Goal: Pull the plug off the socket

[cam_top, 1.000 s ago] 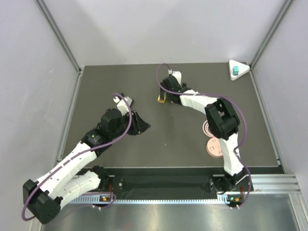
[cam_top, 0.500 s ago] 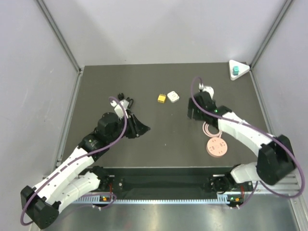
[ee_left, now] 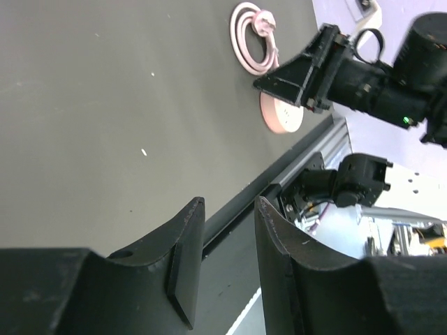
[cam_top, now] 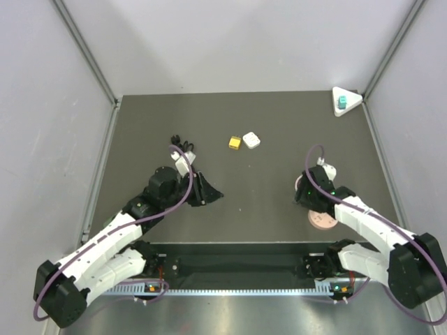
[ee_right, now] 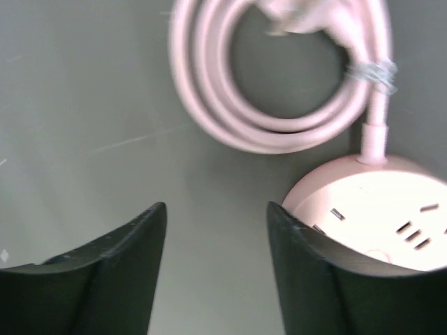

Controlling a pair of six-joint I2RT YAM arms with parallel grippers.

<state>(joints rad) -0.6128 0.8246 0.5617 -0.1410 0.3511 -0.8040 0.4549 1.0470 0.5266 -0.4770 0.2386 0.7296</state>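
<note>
On the dark tabletop (cam_top: 265,181) you have a small yellow cube (cam_top: 235,142) and a small white cube (cam_top: 251,140) just beside each other toward the far side, apart by a narrow gap. Left of them lies a small black item (cam_top: 183,142), too small to identify. Near the front right you'll see a round pink disc (ee_right: 377,209) with slot openings in its face, and its pink cable (ee_right: 279,84) coiled flat just beside it, bound by a clear tie.

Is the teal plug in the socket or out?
In: the plug sits on the socket at the far right corner.
</note>
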